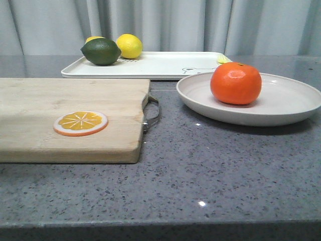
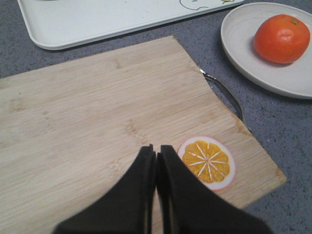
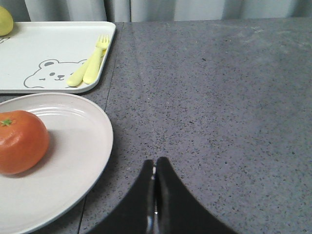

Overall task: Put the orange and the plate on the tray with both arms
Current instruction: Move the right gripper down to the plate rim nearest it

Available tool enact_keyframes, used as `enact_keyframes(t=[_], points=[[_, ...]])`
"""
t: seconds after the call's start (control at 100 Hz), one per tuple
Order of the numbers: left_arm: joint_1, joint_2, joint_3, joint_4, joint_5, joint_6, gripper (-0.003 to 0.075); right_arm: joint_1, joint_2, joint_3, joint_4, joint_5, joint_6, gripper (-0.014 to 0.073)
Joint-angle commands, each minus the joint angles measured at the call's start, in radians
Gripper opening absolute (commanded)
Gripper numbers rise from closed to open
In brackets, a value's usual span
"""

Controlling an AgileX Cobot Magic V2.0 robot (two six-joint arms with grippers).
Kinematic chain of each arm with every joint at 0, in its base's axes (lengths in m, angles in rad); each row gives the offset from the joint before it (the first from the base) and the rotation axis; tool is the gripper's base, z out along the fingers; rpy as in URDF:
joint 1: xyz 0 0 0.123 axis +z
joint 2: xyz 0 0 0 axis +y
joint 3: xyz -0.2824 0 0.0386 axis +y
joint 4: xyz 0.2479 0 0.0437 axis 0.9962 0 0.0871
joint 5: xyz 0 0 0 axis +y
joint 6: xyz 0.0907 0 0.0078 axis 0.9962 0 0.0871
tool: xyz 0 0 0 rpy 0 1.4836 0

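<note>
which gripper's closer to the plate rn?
Right. The right gripper hangs shut just beside the plate rim; the left gripper is shut over the cutting board, farther off.

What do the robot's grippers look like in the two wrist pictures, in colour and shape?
Both look alike. The left gripper and the right gripper each have two matte black fingers, broad at the base and curving to narrow tips. No cables, markings or labels show on them. The arms themselves are out of view.

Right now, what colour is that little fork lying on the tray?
Pale yellow fork, clearest in the right wrist view.
</note>
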Motion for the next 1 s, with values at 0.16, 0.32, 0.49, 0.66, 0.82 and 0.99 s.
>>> enact_keyframes(t=[0.16,0.32,0.49,0.66,0.82,0.99], points=[[0.005,-0.197,0.146,-0.015,-0.137,-0.007,-0.0019,0.001,0.028,-0.05,-0.008,-0.026,0.0,-0.0059],[0.005,-0.259,0.196,-0.015,-0.148,-0.007,-0.0019,0.001,0.11,-0.125,-0.008,0.062,0.0,-0.0059],[0.005,-0.264,0.211,-0.015,-0.15,-0.007,-0.0019,0.007,0.233,-0.258,-0.008,0.151,-0.007,-0.0055],[0.005,-0.264,0.211,-0.015,-0.15,-0.007,-0.0018,0.05,0.367,-0.402,-0.008,0.236,-0.02,0.0073],[0.005,-0.264,0.211,-0.015,-0.15,-0.007,-0.0019,0.087,0.494,-0.53,-0.003,0.326,-0.02,0.0237],[0.005,-0.264,0.211,-0.015,-0.148,-0.007,-0.0019,0.091,0.628,-0.654,0.078,0.46,-0.02,0.029]])
